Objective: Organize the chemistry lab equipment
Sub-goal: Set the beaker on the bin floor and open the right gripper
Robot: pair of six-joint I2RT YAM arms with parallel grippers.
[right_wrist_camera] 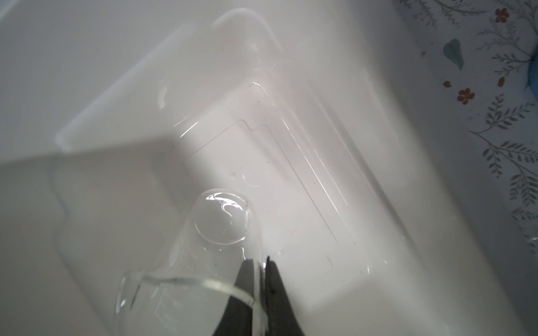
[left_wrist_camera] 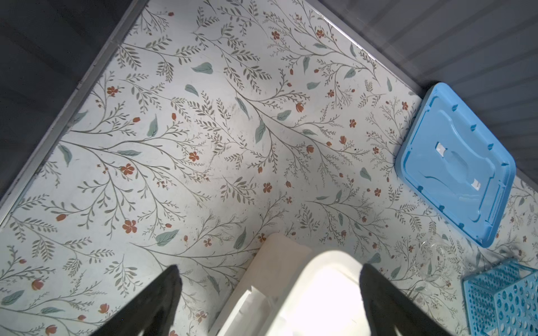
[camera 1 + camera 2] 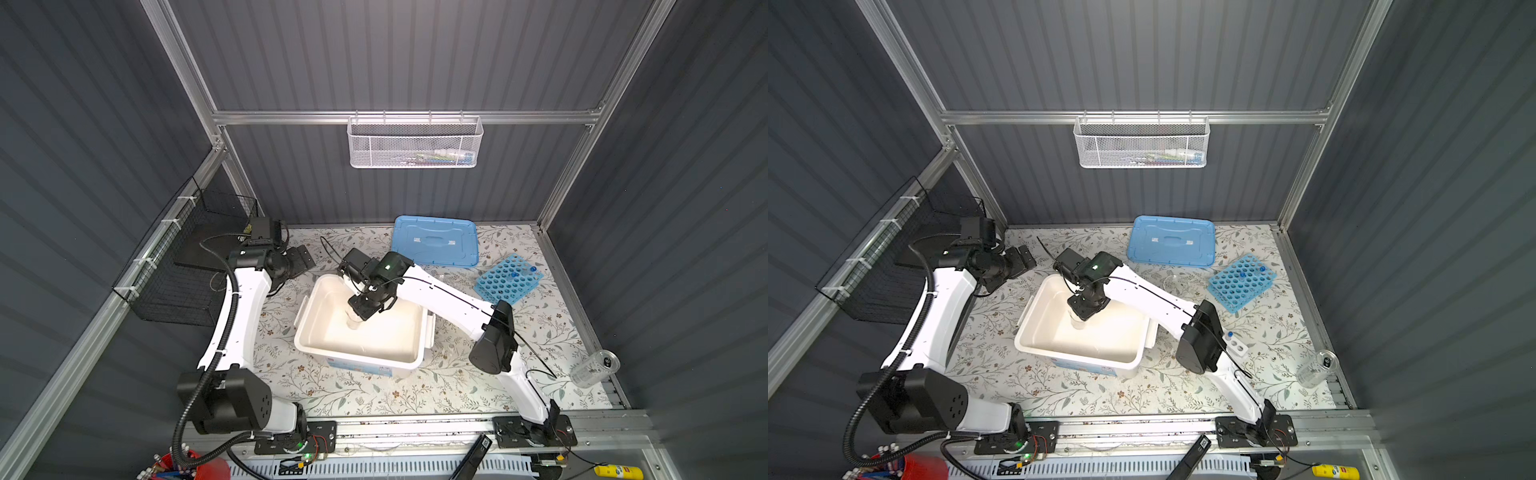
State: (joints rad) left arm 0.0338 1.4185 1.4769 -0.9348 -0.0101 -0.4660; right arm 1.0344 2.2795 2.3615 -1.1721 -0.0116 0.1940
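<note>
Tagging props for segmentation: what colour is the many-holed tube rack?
Light blue. The rack shows best in a top view.

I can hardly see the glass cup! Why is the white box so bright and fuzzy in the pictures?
Right wrist view: the clear beaker shows only by glints on its base and rim, and a grey shadow crosses the white bin. Left wrist view: the bin's inside is washed out white, and the fingers of the left gripper look dark and blurred.
</note>
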